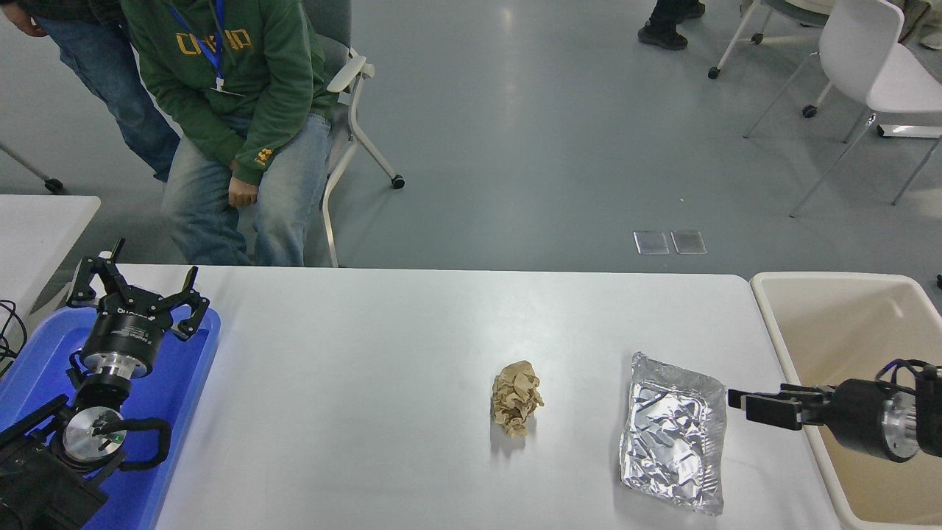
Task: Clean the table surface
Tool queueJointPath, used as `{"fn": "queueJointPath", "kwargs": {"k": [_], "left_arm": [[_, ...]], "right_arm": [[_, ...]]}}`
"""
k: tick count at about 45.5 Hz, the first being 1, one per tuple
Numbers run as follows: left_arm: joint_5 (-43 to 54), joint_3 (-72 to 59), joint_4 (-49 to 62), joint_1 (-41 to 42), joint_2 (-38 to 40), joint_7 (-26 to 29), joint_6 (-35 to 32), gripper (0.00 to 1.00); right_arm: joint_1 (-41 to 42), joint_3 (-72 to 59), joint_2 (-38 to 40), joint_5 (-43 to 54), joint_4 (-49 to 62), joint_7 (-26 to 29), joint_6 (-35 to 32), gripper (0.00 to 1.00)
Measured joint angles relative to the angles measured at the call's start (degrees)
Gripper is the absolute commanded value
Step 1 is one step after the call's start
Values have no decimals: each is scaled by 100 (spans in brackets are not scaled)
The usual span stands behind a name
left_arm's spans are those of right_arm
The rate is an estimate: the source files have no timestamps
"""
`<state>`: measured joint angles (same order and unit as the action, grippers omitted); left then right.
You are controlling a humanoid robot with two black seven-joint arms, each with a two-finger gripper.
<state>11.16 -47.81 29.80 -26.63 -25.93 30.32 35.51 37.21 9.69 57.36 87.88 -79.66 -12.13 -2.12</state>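
The white table surface (383, 353) carries a crumpled brown paper ball (516, 398) near the middle and a crushed silver foil tray (674, 433) to its right. My right gripper (745, 406) comes in from the right edge, seen side-on, open and empty, its tips just right of the foil tray's upper right corner and not touching it. My left gripper (136, 294) is parked at the lower left over a blue tray (184, 368), open and empty.
A beige plastic bin (780, 346) stands against the table's right end, under my right arm. A seated person in a green hoodie (228, 81) and a standing person are at the far left side. A smaller white table's corner (44, 221) shows at left.
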Motion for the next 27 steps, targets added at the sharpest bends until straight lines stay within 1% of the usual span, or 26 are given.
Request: {"fn": "queueJointPath", "kwargs": {"k": [14, 27], "left_arm": [[0, 0, 0, 0, 0, 0, 0, 100], [0, 0, 0, 0, 0, 0, 0, 100]], "right_arm": [[66, -181, -432, 66, 180, 659, -178, 99], [82, -262, -703, -94, 469, 1045, -367, 99]]}}
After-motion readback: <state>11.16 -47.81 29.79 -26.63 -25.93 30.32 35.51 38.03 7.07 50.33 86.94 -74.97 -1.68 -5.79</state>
